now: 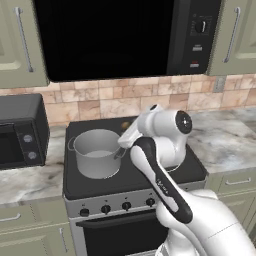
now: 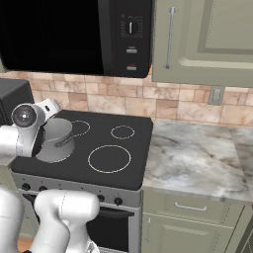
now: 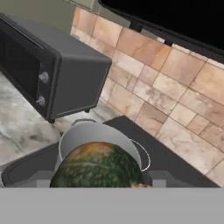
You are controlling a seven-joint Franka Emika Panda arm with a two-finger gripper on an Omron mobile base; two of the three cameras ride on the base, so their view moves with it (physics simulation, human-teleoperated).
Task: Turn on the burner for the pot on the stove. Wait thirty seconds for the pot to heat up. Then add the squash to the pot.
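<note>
Squash [image 3: 98, 165], dark green mottled with orange, fills the bottom middle of the hand view, sitting between the gripper's [image 3: 98, 181] two fingers, which look closed on it. Just beyond it in that view is the open rim of the pot [image 3: 98, 133].

Going from the left: the small black toaster oven [image 1: 20, 131] stands on the marble counter [image 1: 27, 177] against the tiled wall. Next comes the stove [image 1: 100, 185]; the grey pot [image 1: 96, 152] stands on the left half of its black glass top, nearer the front edge than the back. The arm's wrist [image 1: 160, 131] hangs just right of the pot and above it. From the right base camera, a large thin white ring [image 2: 109, 158] and a smaller one [image 2: 122, 132] mark the stove's right half, with counter [image 2: 197, 158] stretching away to the right.
</note>
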